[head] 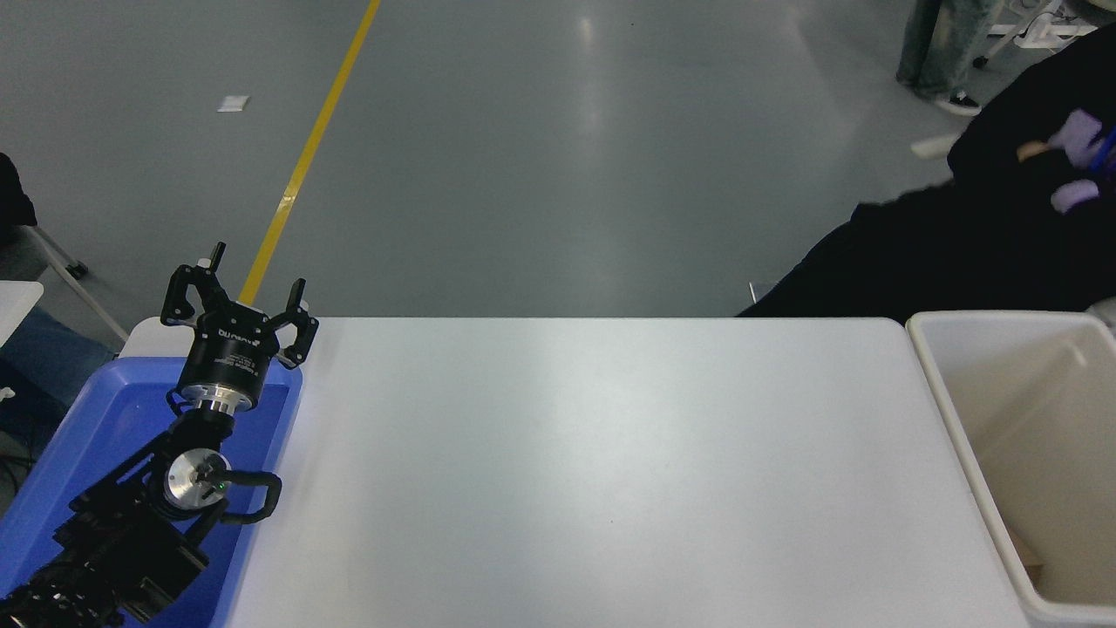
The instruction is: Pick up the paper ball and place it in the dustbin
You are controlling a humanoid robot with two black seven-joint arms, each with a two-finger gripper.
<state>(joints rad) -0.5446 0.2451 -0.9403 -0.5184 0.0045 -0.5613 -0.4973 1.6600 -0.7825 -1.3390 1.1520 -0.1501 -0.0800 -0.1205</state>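
1. Head view, far left: we see the left gripper raised over the far end of a shallow blue tray, its black fingers spread apart and clasping nothing. Its arm runs back from it toward the lower left corner, crossing the tray.
2. To the right of that gripper stretches the white table, its far edge level with the gripper's palm.
3. Far to the right of the gripper, past the table's end, stands the dustbin: cream-white plastic, rectangular, with a thick rounded rim and a deep beige inside. A small brown scrap shows low against its near wall; we cannot tell what it is.
4. Beyond the dustbin, farther from us than the gripper, a person in dark clothing sits at the upper right, with a bit of lilac at the sleeve.
5. The paper ball and the right gripper do not show in this view, so we cannot say where the ball is, how it looks, or whether that gripper clasps it.
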